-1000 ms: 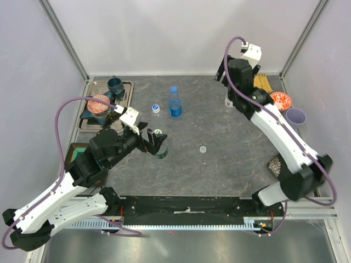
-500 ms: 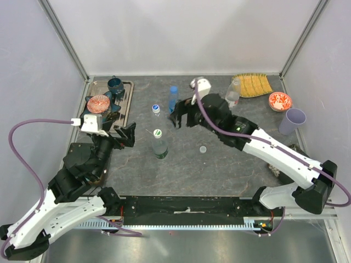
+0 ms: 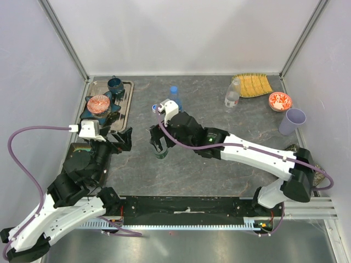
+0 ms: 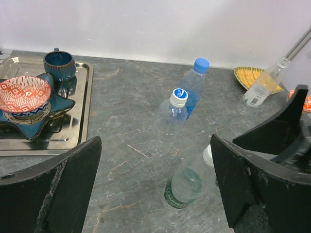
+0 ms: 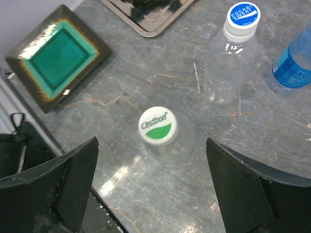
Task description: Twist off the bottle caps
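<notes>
The green-labelled bottle [image 3: 161, 153] stands upright mid-table, its white and green cap [image 5: 158, 126] on. My right gripper [image 3: 158, 142] hovers open just above it; in the right wrist view [image 5: 151, 145] the cap lies between the spread fingers, untouched. My left gripper [image 3: 123, 140] is open and empty, to the left of that bottle [image 4: 188, 182]. The bottle with the blue and white cap and the blue-labelled bottle [image 3: 174, 97] stand behind it, both capped. The plain clear bottle [image 3: 232, 93] stands at the back right.
A metal tray [image 3: 127, 94] with a patterned bowl [image 3: 98, 103] and a dark cup [image 3: 115, 84] sits at back left. A green plate [image 5: 60, 63] lies under my left arm. A yellow dish [image 3: 252, 84], a red bowl [image 3: 279, 101] and the lilac cup [image 3: 295, 120] stand at right.
My right arm swung from the back right corner across to above the green-labelled bottle. My left gripper drew back leftward from that bottle.
</notes>
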Controlling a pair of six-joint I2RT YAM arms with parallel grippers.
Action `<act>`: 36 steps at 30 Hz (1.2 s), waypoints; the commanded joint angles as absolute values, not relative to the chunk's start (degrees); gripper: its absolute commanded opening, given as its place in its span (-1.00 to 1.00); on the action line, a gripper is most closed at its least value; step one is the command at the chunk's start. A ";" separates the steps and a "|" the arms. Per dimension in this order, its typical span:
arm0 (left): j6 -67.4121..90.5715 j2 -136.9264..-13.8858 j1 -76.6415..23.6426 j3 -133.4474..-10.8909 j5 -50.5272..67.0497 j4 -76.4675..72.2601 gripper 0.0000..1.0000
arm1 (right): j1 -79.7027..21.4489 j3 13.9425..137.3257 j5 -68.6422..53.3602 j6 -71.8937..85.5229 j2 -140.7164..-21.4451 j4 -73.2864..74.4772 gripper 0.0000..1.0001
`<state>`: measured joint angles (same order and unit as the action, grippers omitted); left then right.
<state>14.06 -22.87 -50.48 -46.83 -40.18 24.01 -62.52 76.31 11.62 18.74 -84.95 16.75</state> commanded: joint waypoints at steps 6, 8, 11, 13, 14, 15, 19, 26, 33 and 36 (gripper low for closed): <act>17.05 -22.06 -50.36 -46.41 -41.75 23.82 0.99 | -62.67 81.12 20.74 17.93 -92.72 13.01 0.96; 17.05 -21.80 -50.45 -46.23 -41.66 23.82 0.99 | -62.58 81.73 21.01 18.10 -94.04 12.66 0.96; 17.05 -21.62 -50.45 -46.06 -41.22 24.08 0.99 | -62.67 81.57 20.74 18.72 -94.75 11.78 0.78; 16.79 -21.53 -50.45 -46.05 -40.87 24.17 0.99 | -62.49 81.04 20.74 19.16 -94.40 11.43 0.48; 16.70 -21.53 -50.45 -45.97 -40.78 24.17 0.99 | -62.58 80.34 20.92 19.25 -94.13 11.16 0.37; 16.61 -21.53 -50.45 -45.88 -40.61 24.08 0.99 | -62.58 79.98 21.09 19.34 -93.70 11.08 0.20; 15.65 -22.15 -50.45 -45.70 -39.47 23.38 0.99 | -62.58 77.88 21.71 20.21 -89.05 11.16 -0.10; 12.31 -25.57 -50.45 -46.05 -34.81 18.21 0.99 | -62.49 73.48 25.48 21.09 -75.25 16.07 -0.41; 8.97 -33.82 -50.45 -47.81 -20.42 8.80 0.99 | -60.39 74.97 25.50 27.23 -66.01 26.79 -1.00; 8.26 -38.75 -50.27 -51.93 -9.35 7.74 0.99 | -57.40 75.94 21.29 29.70 -63.81 31.45 -1.00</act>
<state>11.53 -33.43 -50.48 -46.61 -24.51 14.55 -60.34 74.11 24.23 24.77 -64.71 23.09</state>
